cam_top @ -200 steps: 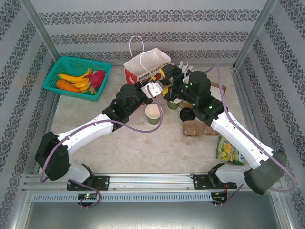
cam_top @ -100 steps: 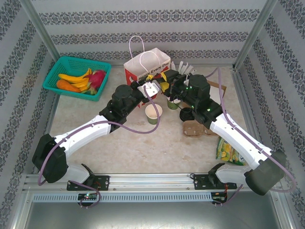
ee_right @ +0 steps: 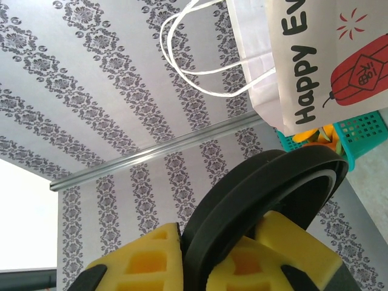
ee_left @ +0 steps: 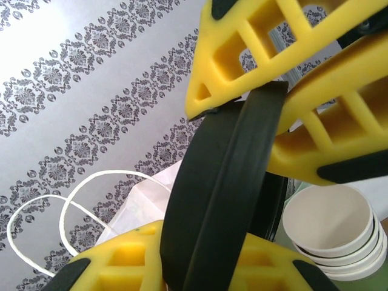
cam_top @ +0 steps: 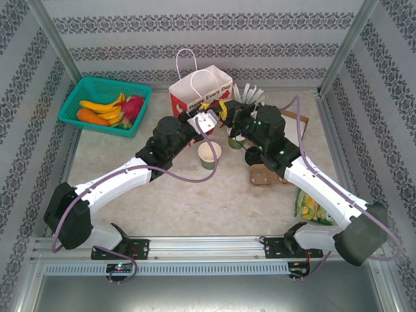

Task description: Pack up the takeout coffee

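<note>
The right claw (ee_right: 224, 242) has just closed on the lid (ee_right: 267, 188) the left claw (ee_left: 194, 260) grips, probably a handover toward capping the cup (cam_top: 209, 155).

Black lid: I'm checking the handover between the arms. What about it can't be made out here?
- Left wrist view: the lid runs off the bottom edge; left fingers cover part.
- Right wrist view: right fingers hide its lower half.
- Top view: too small, buried between both sets of fingers.

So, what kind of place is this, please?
Probably a staged robot test cell, not a real café: an aluminium frame, wallpaper-patterned walls, and props like the paper bag and fruit basket.
</note>
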